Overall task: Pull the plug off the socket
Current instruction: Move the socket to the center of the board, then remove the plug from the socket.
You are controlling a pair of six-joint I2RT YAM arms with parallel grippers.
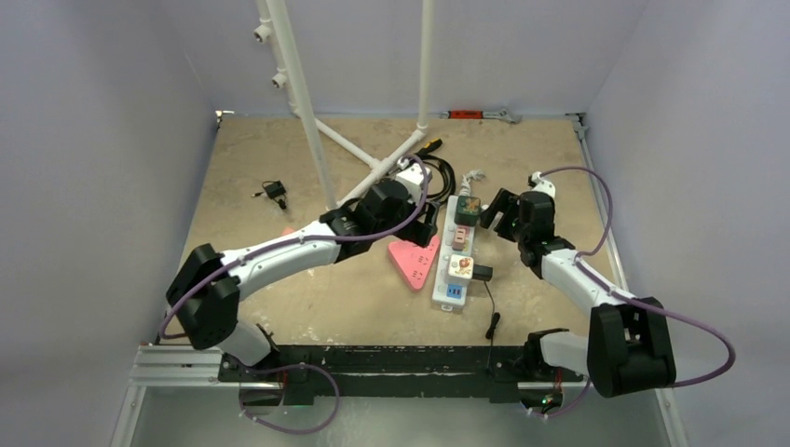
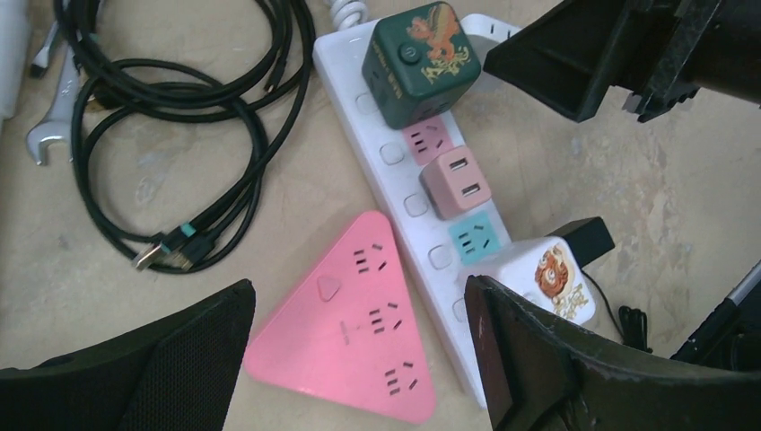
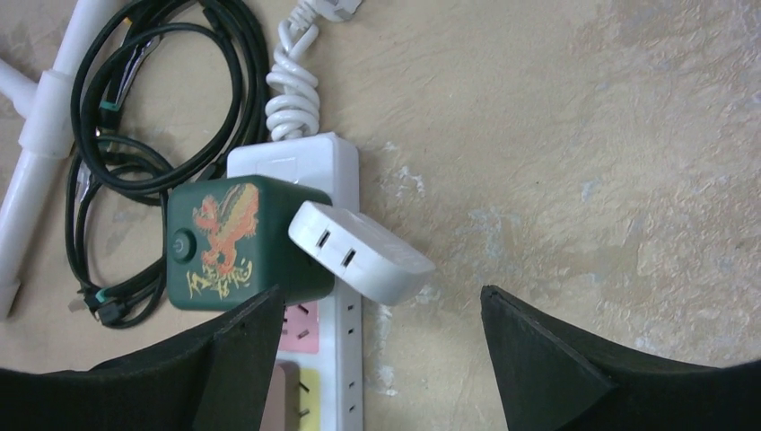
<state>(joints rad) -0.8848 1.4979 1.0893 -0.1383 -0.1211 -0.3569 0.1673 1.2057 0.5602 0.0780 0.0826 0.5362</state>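
A white power strip (image 1: 455, 252) lies mid-table, its coiled cord (image 3: 294, 90) at the far end. In it sit a dark green cube plug (image 3: 235, 242), a pink USB adapter (image 2: 456, 182), and a white cube plug with an orange print (image 2: 547, 278) with a black plug (image 2: 588, 241) on its side. A flat white charger (image 3: 359, 251) sticks out tilted beside the green cube. My right gripper (image 3: 381, 359) is open, just short of that charger. My left gripper (image 2: 359, 359) is open above a pink triangular socket (image 2: 350, 323).
A coil of black cables (image 2: 170, 135) and a wrench (image 2: 49, 117) lie left of the strip's far end. White pipe frame (image 1: 317, 121) stands at the back. A small black item (image 1: 273, 192) lies far left; a thin black cord (image 1: 491, 317) trails forward.
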